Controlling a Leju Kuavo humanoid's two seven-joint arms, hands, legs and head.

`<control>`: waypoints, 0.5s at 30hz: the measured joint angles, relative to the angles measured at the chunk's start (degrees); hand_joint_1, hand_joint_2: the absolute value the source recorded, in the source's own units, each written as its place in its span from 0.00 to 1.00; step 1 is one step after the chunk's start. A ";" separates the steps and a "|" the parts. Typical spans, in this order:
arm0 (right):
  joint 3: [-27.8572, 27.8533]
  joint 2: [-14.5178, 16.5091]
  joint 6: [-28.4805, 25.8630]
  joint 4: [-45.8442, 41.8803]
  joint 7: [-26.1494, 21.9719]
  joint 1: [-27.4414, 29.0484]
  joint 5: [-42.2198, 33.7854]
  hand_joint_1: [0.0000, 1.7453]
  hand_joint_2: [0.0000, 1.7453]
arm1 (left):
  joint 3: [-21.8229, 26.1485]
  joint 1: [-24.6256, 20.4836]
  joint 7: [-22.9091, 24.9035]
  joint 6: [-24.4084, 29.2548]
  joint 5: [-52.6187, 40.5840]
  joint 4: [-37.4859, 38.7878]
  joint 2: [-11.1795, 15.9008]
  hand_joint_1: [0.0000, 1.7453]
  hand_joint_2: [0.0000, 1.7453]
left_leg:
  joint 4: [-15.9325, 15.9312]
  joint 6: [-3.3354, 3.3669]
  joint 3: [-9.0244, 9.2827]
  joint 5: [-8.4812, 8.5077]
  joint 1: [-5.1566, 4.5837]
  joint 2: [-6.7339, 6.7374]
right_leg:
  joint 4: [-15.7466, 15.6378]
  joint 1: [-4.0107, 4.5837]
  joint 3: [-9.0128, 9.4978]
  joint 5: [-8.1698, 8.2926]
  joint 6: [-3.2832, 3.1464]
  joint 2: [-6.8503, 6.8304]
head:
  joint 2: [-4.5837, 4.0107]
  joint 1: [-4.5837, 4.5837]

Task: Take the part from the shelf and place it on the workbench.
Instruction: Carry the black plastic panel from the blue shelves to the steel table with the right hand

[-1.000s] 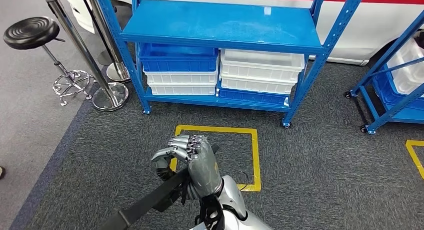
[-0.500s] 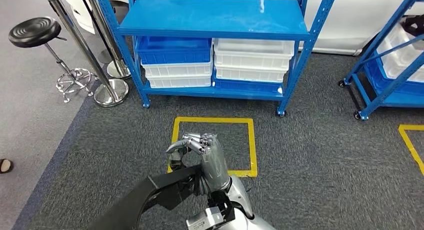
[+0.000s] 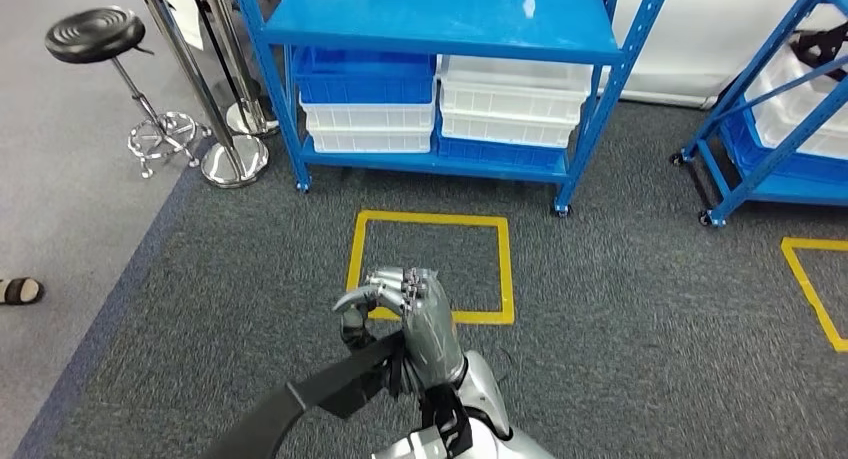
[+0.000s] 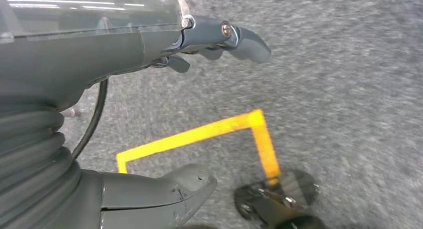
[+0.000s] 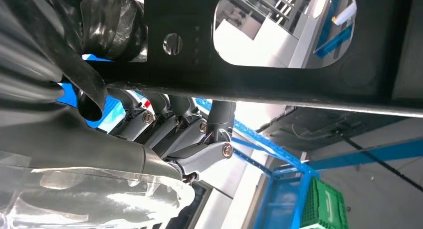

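Black part [image 3: 300, 404] — clamped under the right hand's [image 3: 418, 319] curled fingers [image 3: 385, 284].

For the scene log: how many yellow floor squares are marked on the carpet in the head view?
2. One full yellow square lies on the carpet between the right hand and the blue shelf; a second yellow square, cut off, sits at the right edge. Others may lie outside the frame.

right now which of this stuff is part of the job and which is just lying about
Part of the job:
- black part, held in the right hand
- blue shelf

Just lying about:
- black stool
- chrome posts
- yellow floor square
- stacked bins
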 joint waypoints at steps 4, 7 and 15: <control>0.00 -0.21 0.02 0.05 0.09 0.01 -0.01 1.00 1.00 | 0.03 0.34 -0.02 0.56 -0.38 0.00 -0.18 0.00 1.00 | 0.55 0.12 -4.49 3.24 -0.40 0.03 | 10.65 0.10 0.17 -3.65 0.12 0.18 | -0.01 0.01; 0.01 -0.22 0.66 0.13 0.39 -0.39 -0.15 1.00 1.00 | 0.07 0.68 0.21 1.33 -0.15 0.00 -0.68 0.00 1.00 | 1.48 -0.37 -7.46 4.97 -0.63 0.01 | 2.30 0.34 8.47 -1.16 -0.66 0.20 | 0.01 0.01; 0.04 0.27 1.26 0.96 1.09 -2.29 0.04 1.00 1.00 | 1.11 0.36 1.86 -0.34 0.33 0.00 -0.17 0.00 1.00 | 6.97 -3.07 -11.15 1.19 -0.26 -0.32 | -7.08 0.57 10.95 -0.74 -3.40 -0.24 | -0.01 -0.01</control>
